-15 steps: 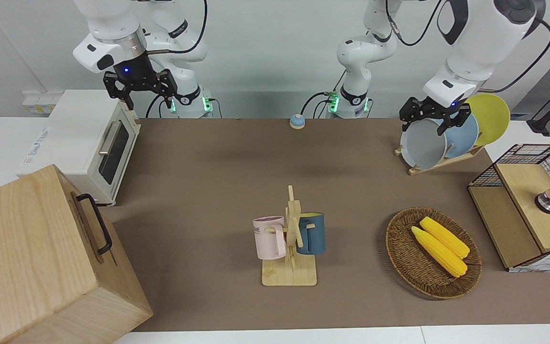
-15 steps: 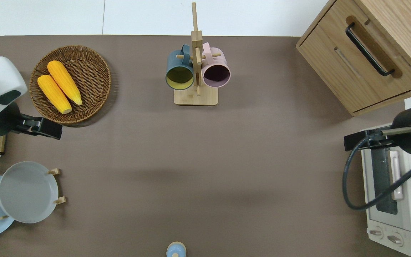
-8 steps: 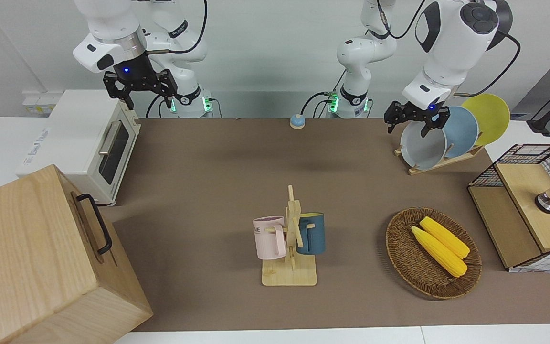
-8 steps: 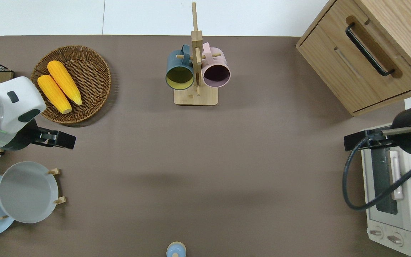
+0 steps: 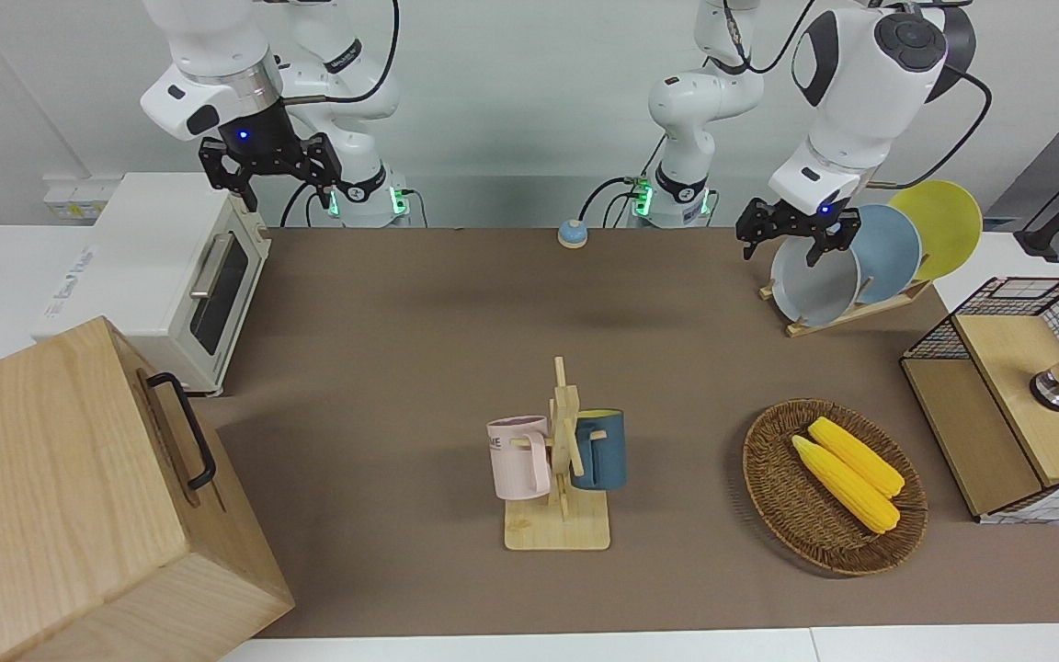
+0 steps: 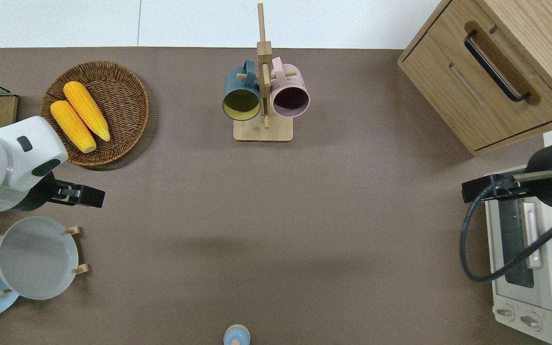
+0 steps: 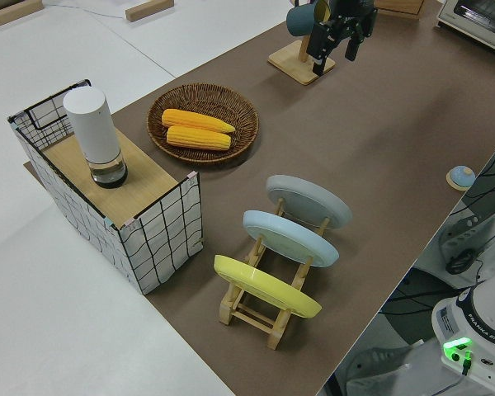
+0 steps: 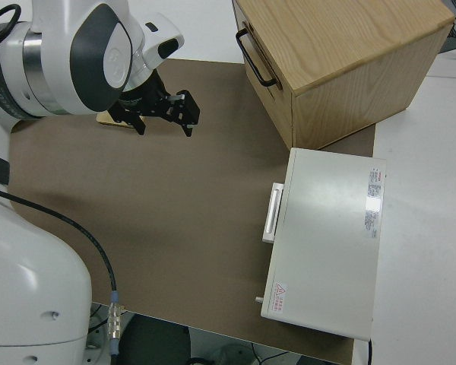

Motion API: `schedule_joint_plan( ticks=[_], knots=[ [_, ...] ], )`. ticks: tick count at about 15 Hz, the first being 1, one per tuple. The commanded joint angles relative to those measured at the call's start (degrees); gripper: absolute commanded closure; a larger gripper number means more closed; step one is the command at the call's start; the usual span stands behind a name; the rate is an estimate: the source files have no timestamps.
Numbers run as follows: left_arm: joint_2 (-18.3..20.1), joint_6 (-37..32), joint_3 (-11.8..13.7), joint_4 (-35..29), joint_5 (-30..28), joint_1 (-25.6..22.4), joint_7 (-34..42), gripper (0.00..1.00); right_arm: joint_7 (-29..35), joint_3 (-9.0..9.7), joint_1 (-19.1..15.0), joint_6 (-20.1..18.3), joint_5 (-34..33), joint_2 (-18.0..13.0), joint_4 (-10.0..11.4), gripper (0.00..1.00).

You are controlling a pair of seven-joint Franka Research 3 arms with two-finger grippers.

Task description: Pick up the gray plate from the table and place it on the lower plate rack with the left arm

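Observation:
The gray plate (image 5: 813, 280) stands on edge in the slot of the lower plate rack (image 5: 847, 314) that lies farthest from the robots; it also shows in the overhead view (image 6: 36, 257) and the left side view (image 7: 308, 200). My left gripper (image 5: 794, 241) is open and empty, up in the air over the bare table (image 6: 276, 215) between the rack (image 6: 77, 269) and the wicker basket, apart from the plate; it also shows in the overhead view (image 6: 83, 196). My right gripper (image 5: 269, 173) is parked and open.
A blue plate (image 5: 890, 253) and a yellow plate (image 5: 941, 225) stand in the same rack. A wicker basket (image 6: 127, 96) holds two corn cobs. A mug tree (image 6: 262, 96), a wire crate (image 5: 1007, 405), a toaster oven (image 5: 171, 276) and a wooden cabinet (image 5: 61, 496) stand around.
My left gripper has come down a little and drifted toward the table's middle. The gray plate stays in the rack. The right arm has not moved.

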State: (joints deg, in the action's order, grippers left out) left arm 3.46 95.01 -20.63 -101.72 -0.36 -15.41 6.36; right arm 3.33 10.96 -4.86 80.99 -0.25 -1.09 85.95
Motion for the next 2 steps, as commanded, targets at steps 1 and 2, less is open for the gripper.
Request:
schedule_joint_plan(
  ticks=[1, 2],
  knots=[
    [1.99, 0.96, 0.42, -1.99, -0.6, 0.2, 0.5, 0.0, 0.01, 0.29, -0.41, -0.83, 0.43, -0.14, -0.35, 0.013],
    [1.99, 0.96, 0.42, -1.99, -0.6, 0.11, 0.41, 0.0, 0.01, 0.38, -0.41, -0.83, 0.43, -0.14, -0.35, 0.011]
  ],
)
